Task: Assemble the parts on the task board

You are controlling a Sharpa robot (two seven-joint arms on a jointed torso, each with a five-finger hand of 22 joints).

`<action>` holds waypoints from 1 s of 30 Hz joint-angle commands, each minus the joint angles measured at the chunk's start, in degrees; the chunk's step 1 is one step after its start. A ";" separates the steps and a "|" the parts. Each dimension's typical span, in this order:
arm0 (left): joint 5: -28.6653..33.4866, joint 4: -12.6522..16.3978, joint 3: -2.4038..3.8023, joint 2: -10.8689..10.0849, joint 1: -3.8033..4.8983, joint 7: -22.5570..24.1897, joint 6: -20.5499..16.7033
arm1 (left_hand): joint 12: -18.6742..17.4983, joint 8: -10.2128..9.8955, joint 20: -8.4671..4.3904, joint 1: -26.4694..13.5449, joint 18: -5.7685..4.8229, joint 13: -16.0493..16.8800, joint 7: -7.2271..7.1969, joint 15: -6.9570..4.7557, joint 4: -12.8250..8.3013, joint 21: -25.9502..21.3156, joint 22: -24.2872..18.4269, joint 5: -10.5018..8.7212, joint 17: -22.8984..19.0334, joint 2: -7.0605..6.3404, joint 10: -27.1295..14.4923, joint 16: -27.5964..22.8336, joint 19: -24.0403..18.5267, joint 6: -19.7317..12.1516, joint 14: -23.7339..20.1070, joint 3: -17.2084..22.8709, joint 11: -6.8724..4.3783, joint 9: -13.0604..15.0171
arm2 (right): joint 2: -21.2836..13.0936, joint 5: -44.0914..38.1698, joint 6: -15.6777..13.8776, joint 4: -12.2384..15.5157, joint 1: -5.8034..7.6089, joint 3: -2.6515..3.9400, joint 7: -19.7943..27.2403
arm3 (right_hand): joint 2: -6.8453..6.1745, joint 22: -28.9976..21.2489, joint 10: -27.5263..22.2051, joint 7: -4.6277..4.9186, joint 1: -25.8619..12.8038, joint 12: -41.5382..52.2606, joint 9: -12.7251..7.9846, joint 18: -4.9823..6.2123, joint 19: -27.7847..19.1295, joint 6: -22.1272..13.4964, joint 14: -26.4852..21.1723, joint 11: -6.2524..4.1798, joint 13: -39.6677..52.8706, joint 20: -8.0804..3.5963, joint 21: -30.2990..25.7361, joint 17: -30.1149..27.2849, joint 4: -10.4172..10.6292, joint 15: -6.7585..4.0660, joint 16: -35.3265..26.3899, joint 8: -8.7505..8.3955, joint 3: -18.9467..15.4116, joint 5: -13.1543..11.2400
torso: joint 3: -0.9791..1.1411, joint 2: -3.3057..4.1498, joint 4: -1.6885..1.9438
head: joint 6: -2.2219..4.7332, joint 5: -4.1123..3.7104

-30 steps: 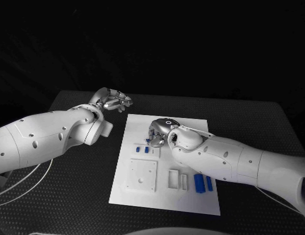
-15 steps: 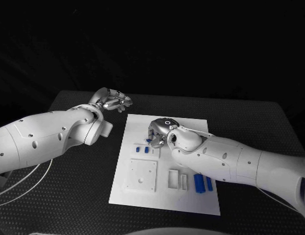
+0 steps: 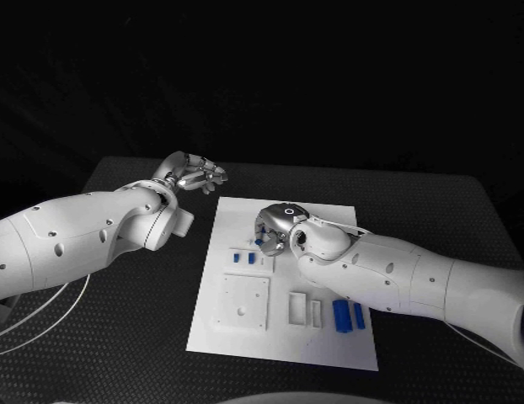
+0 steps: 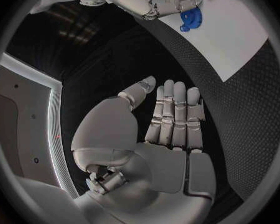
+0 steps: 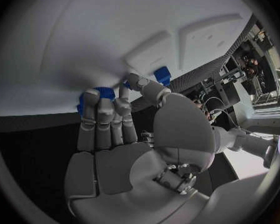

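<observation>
Gear (image 4: 191, 20) sat right at the right hand's (image 3: 270, 234) fingers (image 5: 104, 112), a blue toothed part on the board (image 3: 335, 349); in the right wrist view those fingers curled down onto it, touching or pinching it, though whether it was lifted off the board I could not tell. Just beside the fingers, toward the robot, lay two small blue pieces (image 3: 245, 257). The left hand (image 3: 194, 175) hung off the board over the counter (image 3: 129, 337), well apart from the gear, fingers straight and together, holding nothing. The right hand was plainly nearer, so the coming move probably belonged to it.
</observation>
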 commanded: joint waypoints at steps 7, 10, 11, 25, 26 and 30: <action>-0.11 0.05 0.03 0.06 0.20 0.28 0.80 | -0.20 0.37 0.27 -0.74 0.77 -0.10 0.01 0.47 0.39 -0.38 0.09 -0.28 -0.03 0.01 0.07 -0.38 -0.06 -0.45 0.01 0.02 0.47 0.04 | -1.16 2.08 -1.42 -0.67 -0.71 -0.49 2.90 | 1.44 0.96 0.17 0.16 -0.21 -0.10 0.21 0.86 0.06 0.69 0.02 0.37 0.12 0.28 0.01 -0.07 -0.66 -0.02 0.09 0.53 0.87 1.33 | 0.10 0.03 0.03 | 0.16 -0.19; -0.11 -0.03 0.03 0.03 0.20 0.29 0.84 | -0.20 0.37 0.27 -0.74 0.78 -0.10 0.01 0.47 0.41 -0.38 0.10 -0.28 -0.03 0.02 0.07 -0.38 -0.06 -0.46 0.01 0.03 0.47 0.04 | -1.28 3.51 -3.05 -0.64 -0.71 -0.49 4.08 | 1.50 0.96 0.27 0.11 -0.41 -0.05 0.23 0.86 0.17 0.82 0.10 0.32 0.16 0.26 0.08 -0.07 -0.81 -0.06 0.14 0.59 0.91 1.59 | 0.07 0.04 0.04 | 0.16 -0.21; -0.11 -0.05 0.03 0.01 0.20 0.28 0.83 | -0.20 0.37 0.27 -0.74 0.78 -0.10 0.02 0.47 0.41 -0.39 0.10 -0.28 -0.03 0.02 0.07 -0.38 -0.06 -0.46 0.01 0.03 0.47 0.04 | -1.33 3.78 -3.40 -0.57 -0.71 -0.49 4.33 | 1.50 0.96 0.29 0.11 -0.46 -0.03 0.24 0.86 0.19 0.84 0.11 0.31 0.17 0.25 0.10 -0.07 -0.84 -0.07 0.15 0.60 0.91 1.63 | 0.04 0.04 0.05 | 0.17 -0.21; -2.15 0.03 0.00 -0.61 0.22 -3.88 6.38 | -0.11 0.63 0.09 -2.05 0.85 -0.26 -0.24 0.22 1.50 -0.43 0.42 -0.95 0.22 -0.45 0.53 -0.04 0.29 -0.16 0.60 -0.69 0.26 0.04 | -3.39 7.01 -6.41 1.99 -0.67 -0.46 6.29 | 1.73 0.94 0.59 -0.02 -1.08 0.07 0.31 0.86 0.53 1.11 0.33 0.18 0.26 0.10 0.30 -0.09 -1.37 -0.28 0.29 0.70 0.74 2.56 | -0.06 0.02 0.00 | 0.52 -0.13; -2.59 0.10 0.00 -0.76 0.22 -4.77 7.41 | -0.09 0.60 0.00 -2.64 0.89 -0.33 -0.30 0.11 2.04 -0.48 0.49 -1.32 0.27 -0.74 0.74 0.01 0.38 -0.04 0.73 -0.89 0.15 -0.04 | -3.67 7.01 -6.40 2.29 -0.66 -0.44 6.24 | 1.74 0.93 0.60 -0.02 -1.09 0.07 0.32 0.86 0.54 1.12 0.33 0.18 0.26 0.09 0.31 -0.09 -1.39 -0.28 0.29 0.71 0.73 2.59 | -0.06 0.02 -0.03 | 0.59 -0.14; -3.37 0.39 0.00 -1.25 0.22 -8.50 11.59 | -0.02 0.65 -0.40 -5.80 0.98 -0.59 -0.91 -0.31 5.13 -0.70 0.78 -3.88 0.46 -2.02 2.30 0.15 0.95 1.31 1.44 -1.64 -0.51 -0.30 | -4.88 7.19 -6.41 3.89 -0.61 -0.26 6.04 | 1.73 0.93 0.62 -0.04 -1.13 0.08 0.32 0.86 0.56 1.15 0.35 0.16 0.27 0.07 0.32 -0.09 -1.46 -0.30 0.30 0.72 0.72 2.72 | -0.04 0.02 -0.05 | 0.81 -0.15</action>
